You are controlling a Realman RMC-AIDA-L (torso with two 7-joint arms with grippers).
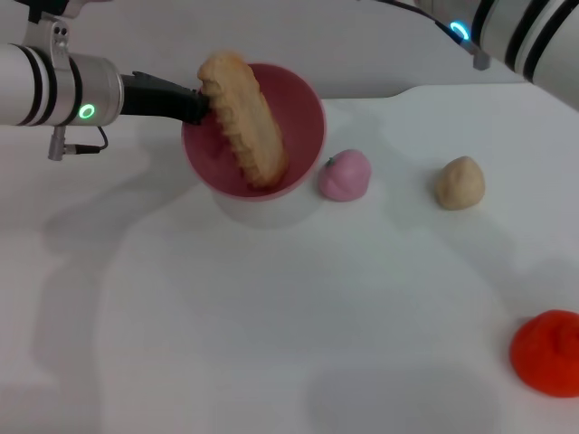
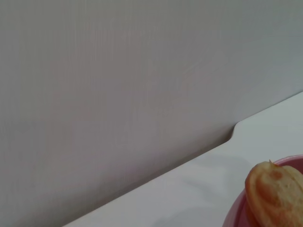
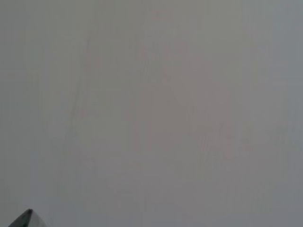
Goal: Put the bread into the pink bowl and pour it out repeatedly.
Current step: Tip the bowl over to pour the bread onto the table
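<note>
The pink bowl [image 1: 303, 108] hangs tipped above the table at the back left, its opening turned toward me. Inside it the bread [image 1: 244, 117] leans on end, tan underside and ridged edge showing, its top poking over the rim. My left gripper [image 1: 194, 104] reaches in from the left and is shut on the bowl's left rim, beside the bread's upper end. The left wrist view shows the bread's end [image 2: 277, 194] and a bit of the bowl's rim [image 2: 235, 213]. My right arm [image 1: 525, 32] stays parked at the top right, its gripper out of view.
A small pink peach-like fruit [image 1: 345, 174] lies just right of the bowl. A round beige lump [image 1: 460, 183] sits farther right. An orange-red crinkly blob [image 1: 548, 351] rests at the right edge near the front. The white table [image 1: 271, 344] ends at a grey wall behind.
</note>
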